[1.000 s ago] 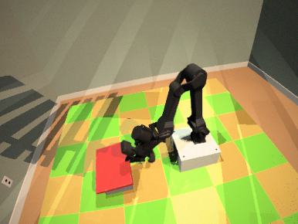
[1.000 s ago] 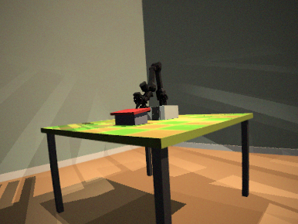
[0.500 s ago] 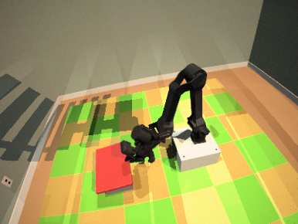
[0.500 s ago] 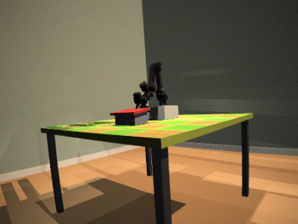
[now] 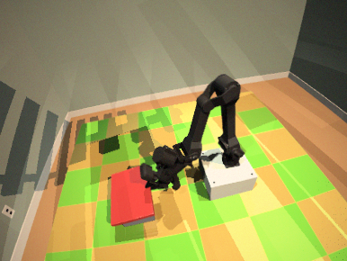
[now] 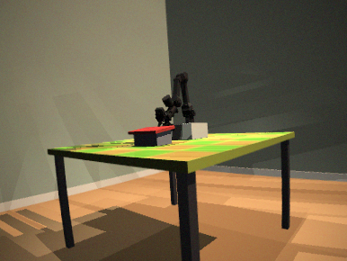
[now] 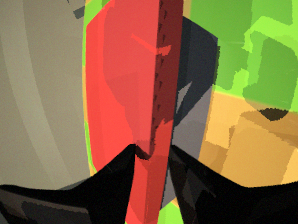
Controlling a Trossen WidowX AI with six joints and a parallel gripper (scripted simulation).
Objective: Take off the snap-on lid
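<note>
Checkered green and orange, the table [image 5: 230, 240] [image 6: 252, 145] stands on a plank floor [image 6: 243, 198] between a pale wall [image 5: 148, 49] [image 6: 90, 90] and a dark one [image 5: 330, 58] [image 6: 256, 81]. Streaks of light and shadow cross the surface; a socket [image 5: 8, 211] sits low on the pale wall.

Step in hand, as I judge it: breaking the snap fit. The gripper [image 5: 150, 184] [image 6: 161, 125] [image 7: 152, 149] is closed on the near edge of the red lid [image 5: 130, 198] [image 6: 150, 130] [image 7: 117, 100], one finger either side of its rim. The lid is over the grey box [image 5: 140, 220] [image 6: 153, 139] [image 7: 197, 80], which stands on the table beside the arm's white base block [image 5: 231, 182] [image 6: 198, 130]. In the exterior view the lid looks level on the box; whether the far edge has let go, I cannot tell.

Next move, estimated: a steady lift with the grip kept firm, the box watched for dragging or rising with the lid. Once free, the lid wants carrying sideways past the box, levelling with its red top up, and lowering flat before release. Risk: the rim slipping from the fingers.
</note>
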